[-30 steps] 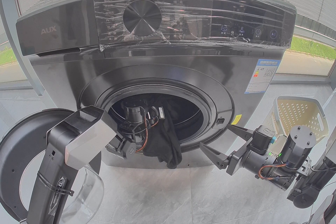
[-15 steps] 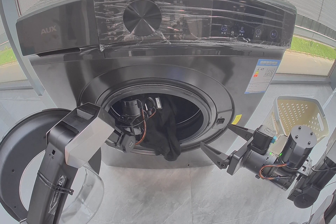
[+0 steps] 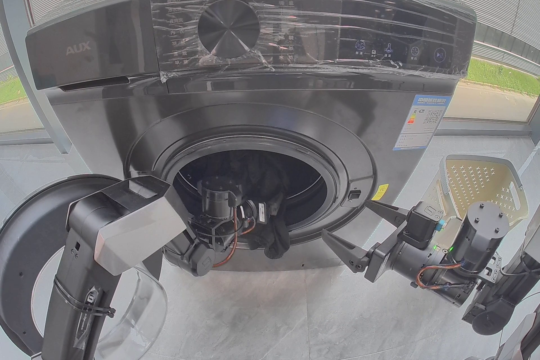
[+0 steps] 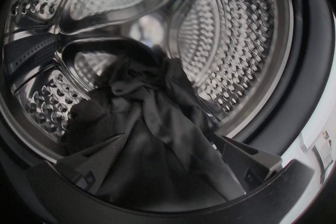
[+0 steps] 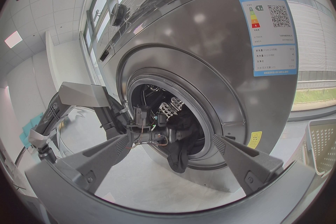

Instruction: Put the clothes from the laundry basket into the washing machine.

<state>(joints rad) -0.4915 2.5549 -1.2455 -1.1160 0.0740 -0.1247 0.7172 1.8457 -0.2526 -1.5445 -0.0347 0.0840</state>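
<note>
The right gripper (image 3: 345, 217) hangs in front of the washing machine (image 3: 315, 108), low and to the right of its round opening, its fingers spread wide and holding nothing. The laundry basket (image 3: 486, 181) stands off the machine's right side. The left gripper (image 4: 169, 139) sits at the opening's lower rim with its fingers wide apart. A black garment (image 4: 140, 109) lies between them, trailing from the rim back into the drum (image 4: 224, 46).

The right pincer (image 5: 169, 138), fingers spread, faces the washing machine (image 5: 210, 42), where a dark garment (image 5: 177, 162) droops over the door rim (image 5: 207, 163) beside the left arm (image 5: 140, 132).
</note>
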